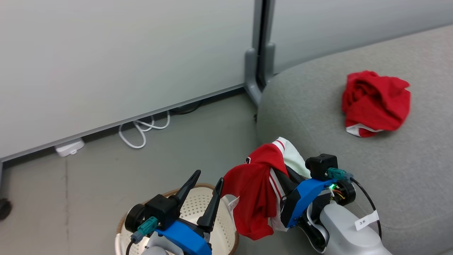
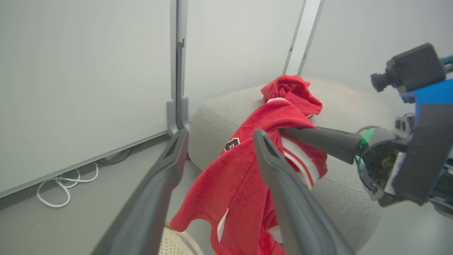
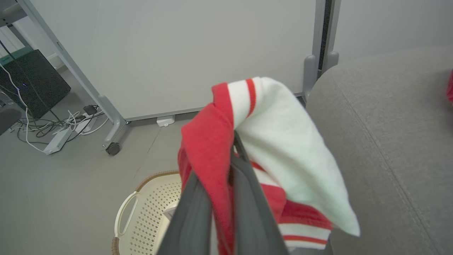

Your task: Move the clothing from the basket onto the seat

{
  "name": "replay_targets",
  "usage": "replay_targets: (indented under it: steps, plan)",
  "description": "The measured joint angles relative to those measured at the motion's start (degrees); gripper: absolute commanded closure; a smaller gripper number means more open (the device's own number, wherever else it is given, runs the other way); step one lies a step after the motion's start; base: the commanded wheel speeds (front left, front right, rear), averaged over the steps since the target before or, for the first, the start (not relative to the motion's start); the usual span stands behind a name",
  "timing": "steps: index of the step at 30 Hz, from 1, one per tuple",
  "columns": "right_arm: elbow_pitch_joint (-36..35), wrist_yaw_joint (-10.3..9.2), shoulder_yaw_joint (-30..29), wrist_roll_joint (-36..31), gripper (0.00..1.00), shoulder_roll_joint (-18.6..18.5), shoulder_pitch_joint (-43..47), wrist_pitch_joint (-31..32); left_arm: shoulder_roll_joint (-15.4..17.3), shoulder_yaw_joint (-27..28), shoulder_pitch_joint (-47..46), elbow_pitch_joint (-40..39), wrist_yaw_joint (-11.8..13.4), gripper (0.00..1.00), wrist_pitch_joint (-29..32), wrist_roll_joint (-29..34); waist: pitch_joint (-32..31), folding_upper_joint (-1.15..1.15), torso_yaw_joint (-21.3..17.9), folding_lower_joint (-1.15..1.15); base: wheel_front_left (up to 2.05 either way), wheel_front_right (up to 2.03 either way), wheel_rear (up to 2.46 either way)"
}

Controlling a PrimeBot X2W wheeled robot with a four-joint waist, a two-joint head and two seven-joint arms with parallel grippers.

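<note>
My right gripper [image 1: 283,175] is shut on a red garment with a white panel and white trim [image 1: 254,191], holding it in the air between the basket and the seat's front edge. In the right wrist view the fabric [image 3: 208,148] drapes over my closed fingers [image 3: 247,198]. My left gripper [image 1: 208,177] stands open and holds nothing, just above the cream perforated basket [image 1: 122,223], with the hanging garment [image 2: 240,177] close in front of it. A second red garment [image 1: 375,102] lies crumpled on the grey seat [image 1: 407,170].
A pale partition wall with a grey post and foot [image 1: 258,71] stands behind the floor and the seat. A white cable loop [image 1: 141,131] and a small white box [image 1: 69,147] lie at its base. A castor [image 3: 113,148] and a tangle of cables [image 3: 56,141] sit further left.
</note>
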Motion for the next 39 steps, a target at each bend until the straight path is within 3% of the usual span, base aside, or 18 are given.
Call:
replay_targets:
  steps: [19, 33, 39]
  plan:
    - [-0.69, 0.0, -0.62, 0.27, 1.0, -0.02, -0.27, -0.09, 1.16, -2.64, -2.19, 0.03, -0.01, 0.0, -0.05, -0.64, 2.76, 0.0, -16.13, 0.0, 0.0, 0.0, 0.0]
    - [-2.1, 0.0, -4.32, -1.34, 1.0, -0.04, 0.44, -0.12, 1.83, -5.49, -4.61, 0.96, -0.01, 0.0, -0.04, -2.08, 3.84, 0.0, -17.22, 0.0, 0.0, 0.0, 0.0]
    - [-3.88, 0.0, -7.14, 1.24, 1.0, -0.02, 0.32, -0.13, 2.29, -4.39, -4.61, 0.33, -0.01, 0.0, -0.04, -1.87, 4.51, 0.0, -17.24, 0.0, 0.0, 0.0, 0.0]
